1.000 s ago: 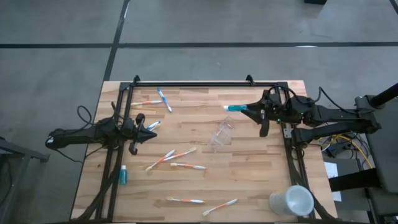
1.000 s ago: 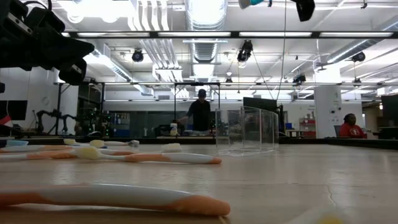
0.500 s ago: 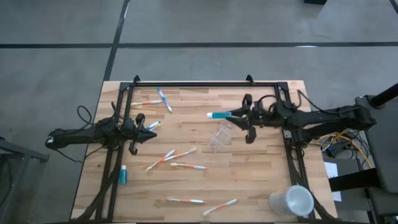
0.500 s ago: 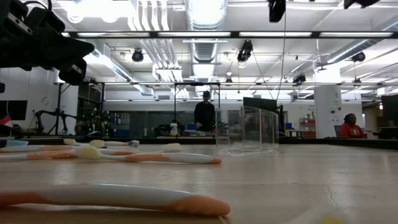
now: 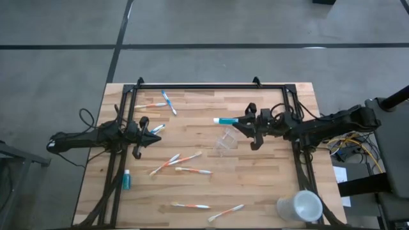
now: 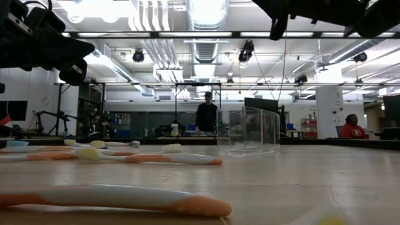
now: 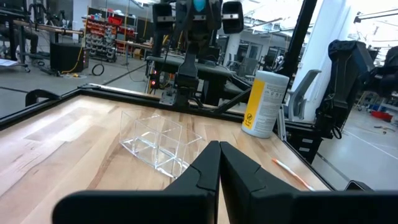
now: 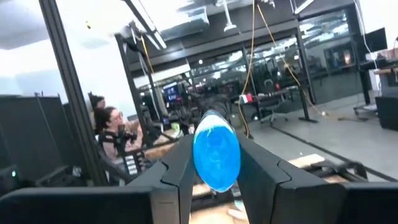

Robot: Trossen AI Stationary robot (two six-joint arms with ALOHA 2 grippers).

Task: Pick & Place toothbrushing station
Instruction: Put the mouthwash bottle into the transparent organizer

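My right gripper [image 5: 246, 121] is shut on a blue tube with a white end [image 5: 223, 119], in the air just beyond the far side of the clear plastic holder [image 5: 227, 137]. The holder stands upright on the table and also shows in the left wrist view [image 7: 158, 143] and the low view [image 6: 248, 131]. My left gripper [image 5: 155, 130] is shut and empty at the table's left [image 7: 219, 155]. Several toothbrushes lie flat: two at the far left [image 5: 165, 102], some mid-table [image 5: 182, 160], two near the front edge [image 5: 190, 205]. A second small blue tube [image 5: 126, 179] lies at the left edge. My right gripper pinches the blue tube between its two fingers, one on each side of its blue end [image 8: 216, 155]. The fingers come level from the table's right and lie along the tube. The tube's white end [image 5: 217, 119] sticks out toward the table's left. The tube is lifted clear of the table.
A larger opaque white canister stands at the near right corner. A black frame [image 5: 211, 86] runs along the far edge and both sides of the table. People show in the room behind the table [image 6: 207, 115].
My right gripper, still shut on the blue tube, has gone toward the table's left edge and a little toward the near edge. It now stands by the clear holder. The tube stays level.
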